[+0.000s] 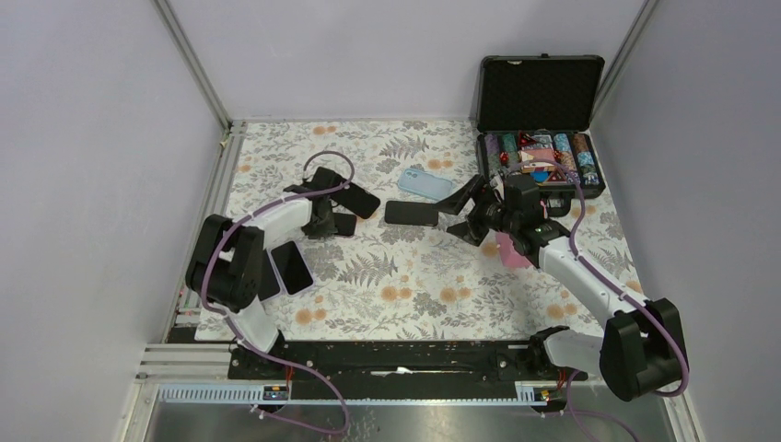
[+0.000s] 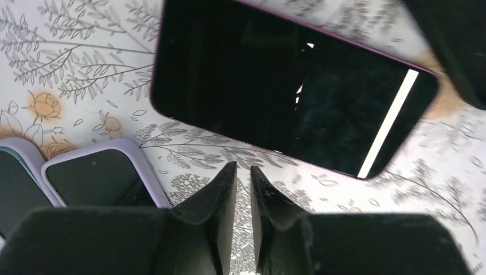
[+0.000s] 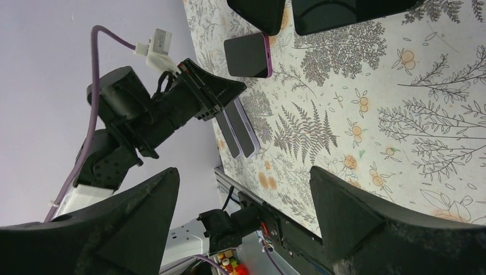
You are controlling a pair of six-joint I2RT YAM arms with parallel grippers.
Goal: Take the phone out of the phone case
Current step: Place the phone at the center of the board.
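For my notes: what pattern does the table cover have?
Grey ferns and small orange flowers on the white table cover, best in the top external view.

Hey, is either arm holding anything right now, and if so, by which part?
Nothing is held. The left gripper is nearly shut with nothing between its fingers, and the right gripper is wide open and empty.

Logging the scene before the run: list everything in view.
Lilac-cased phones: two, dark screens, table's left side.
Dark phones: three, black, mid-table; one purple-edged.
Phone case: one, light blue, centre back.
Carrying case: one, black, open, back right.
Pink object: one, pink, right of centre, partly hidden.
Table: one, floral cloth.
Left arm: one, white-black, jaws shut, by dark phones.
Right arm: one, white-black, jaws open, near a dark phone.
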